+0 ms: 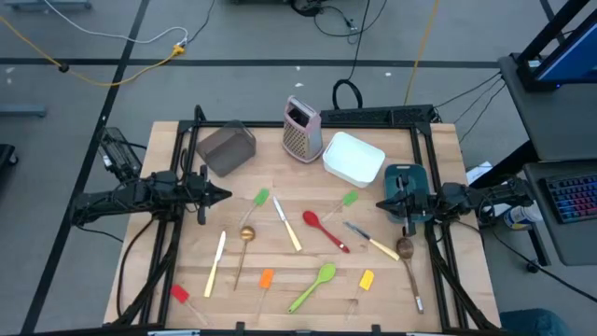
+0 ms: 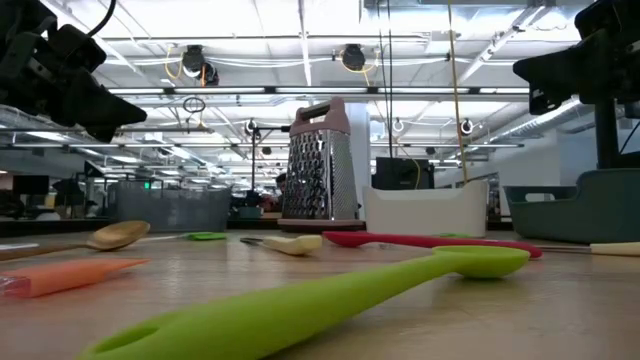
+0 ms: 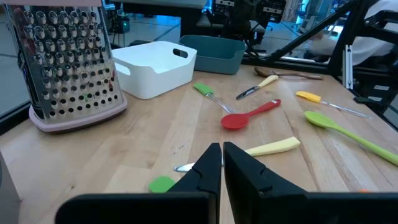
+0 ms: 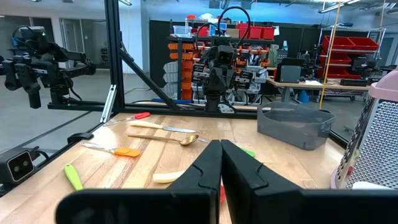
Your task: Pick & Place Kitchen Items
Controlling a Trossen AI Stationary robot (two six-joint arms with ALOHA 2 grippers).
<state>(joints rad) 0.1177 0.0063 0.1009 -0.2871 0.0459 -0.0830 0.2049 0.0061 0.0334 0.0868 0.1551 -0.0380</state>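
Both hands, left (image 1: 222, 194) & right (image 1: 381, 203), pinched shut w/ nothing held, hovering above table (image 1: 308, 271).

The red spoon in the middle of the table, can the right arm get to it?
Probably yes. The red spoon lies flat on bare wood, apart from the other utensils, and nothing stands between it and the right gripper, which hangs shut over by the teal bin. It would need to open first.

Two matte black jointed arms (image 1: 140, 196), angular black fingers (image 3: 205, 171)
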